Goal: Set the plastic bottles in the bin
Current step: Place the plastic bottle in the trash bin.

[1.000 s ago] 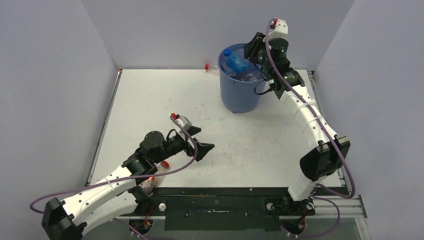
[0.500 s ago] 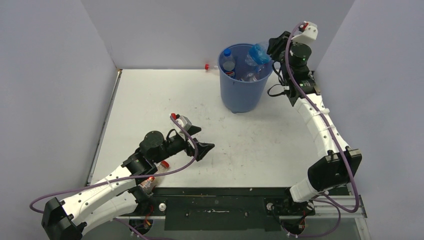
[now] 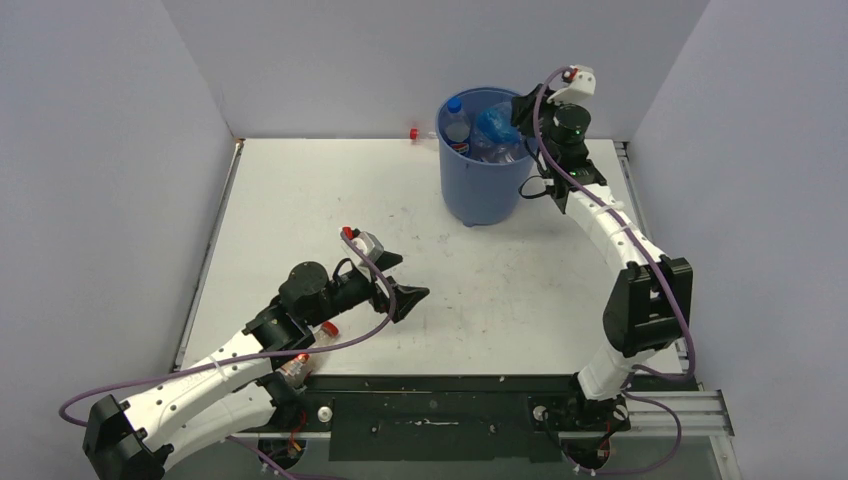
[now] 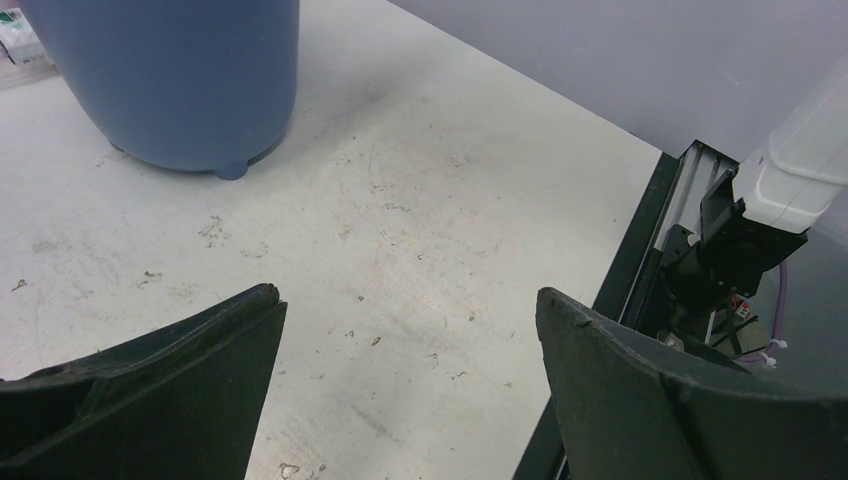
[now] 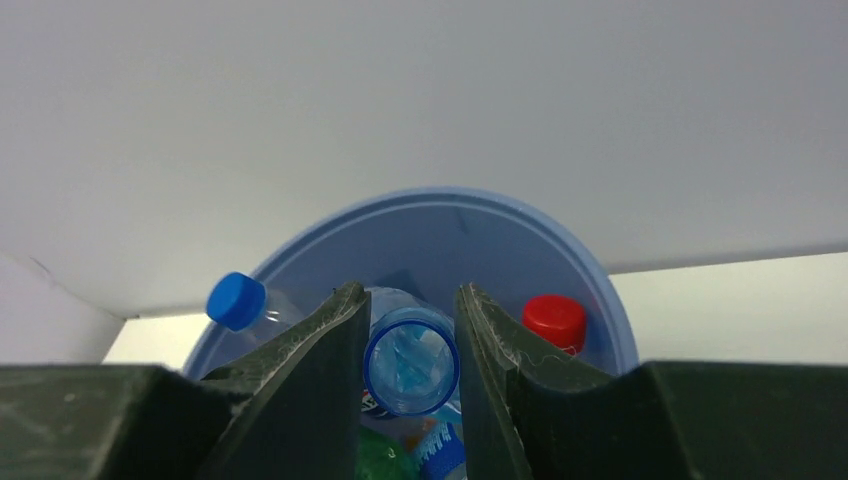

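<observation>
The bin (image 3: 483,190) is a blue bucket at the back of the table. My right gripper (image 3: 512,112) hangs over its right rim, shut on the open neck of a clear blue-tinted bottle (image 5: 411,360) that points down into the bin (image 5: 604,296). Inside stand a blue-capped bottle (image 5: 238,300) and a red-capped one (image 5: 553,322). My left gripper (image 3: 402,286) is open and empty above the table's middle, jaws wide apart in its wrist view (image 4: 405,305). Two small bottles lie under the left arm, one red-capped (image 3: 327,327), one red-labelled (image 3: 294,368).
A small red-capped bottle (image 3: 415,133) lies against the back wall, left of the bin. Grey walls close in the table (image 3: 300,200) on three sides. The right arm's base and rail (image 4: 720,250) show at the table's edge in the left wrist view.
My right gripper swung the bottle toward the bin's right rim, then back over the bin's opening. The left arm has not moved.
</observation>
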{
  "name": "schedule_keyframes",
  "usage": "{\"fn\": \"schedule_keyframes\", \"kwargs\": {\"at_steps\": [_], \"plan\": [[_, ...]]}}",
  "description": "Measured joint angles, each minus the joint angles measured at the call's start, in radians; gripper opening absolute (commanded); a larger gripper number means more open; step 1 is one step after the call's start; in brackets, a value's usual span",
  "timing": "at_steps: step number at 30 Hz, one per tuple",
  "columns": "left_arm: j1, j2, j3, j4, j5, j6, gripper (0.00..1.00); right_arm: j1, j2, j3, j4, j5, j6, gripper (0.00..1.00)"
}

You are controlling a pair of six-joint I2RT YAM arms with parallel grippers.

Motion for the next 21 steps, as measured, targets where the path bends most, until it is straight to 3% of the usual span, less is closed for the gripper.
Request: {"fn": "schedule_keyframes", "kwargs": {"at_steps": [9, 11, 15, 21], "plan": [[0.0, 0.0, 0.003, -0.006, 0.0, 0.0, 0.96, -0.002, 0.129, 0.084, -0.13, -0.087, -0.032, 0.06], [0.0, 0.001, 0.003, -0.006, 0.0, 0.0, 0.96, -0.002, 0.131, 0.085, -0.155, -0.1, -0.032, 0.2], [0.0, 0.001, 0.003, -0.006, 0.0, 0.0, 0.96, -0.002, 0.132, 0.087, -0.187, -0.122, -0.027, 0.66], [0.0, 0.001, 0.003, -0.008, 0.0, 0.0, 0.96, 0.004, 0.132, 0.097, -0.255, -0.143, -0.012, 0.93]]}}
